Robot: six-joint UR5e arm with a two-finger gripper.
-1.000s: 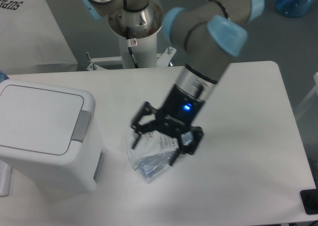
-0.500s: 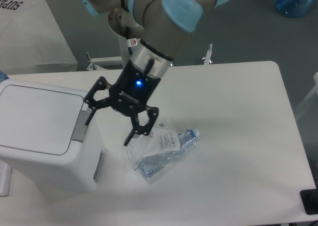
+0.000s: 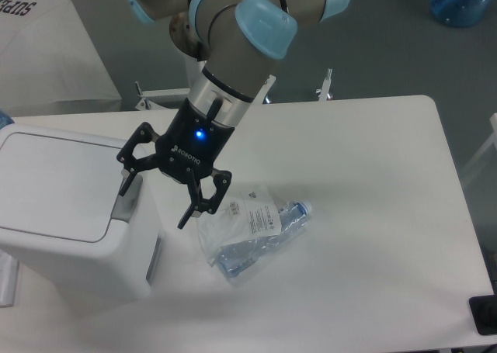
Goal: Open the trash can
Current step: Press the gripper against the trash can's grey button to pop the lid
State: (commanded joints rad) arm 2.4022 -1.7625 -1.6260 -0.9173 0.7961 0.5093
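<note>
The trash can (image 3: 70,213) is a large white boxy bin at the left of the table, with a flat rectangular lid (image 3: 58,184) lying closed and a grey push tab (image 3: 126,203) on its right edge. My gripper (image 3: 153,208) is open and empty, its fingers pointing down and to the left. One fingertip (image 3: 123,190) hangs just above the grey tab; the other fingertip (image 3: 183,223) is over the table to the right of the bin. I cannot tell whether the finger touches the tab.
A clear plastic bag (image 3: 248,233) with a blue-capped bottle lies on the table just right of the gripper. A white box (image 3: 46,50) stands behind the table at the back left. A blue water jug (image 3: 466,0) is at the top right.
The open gripper has moved left from over the plastic bag to the bin's right edge, over the grey tab. The bag and bottle lie uncovered. The lid has not moved.
</note>
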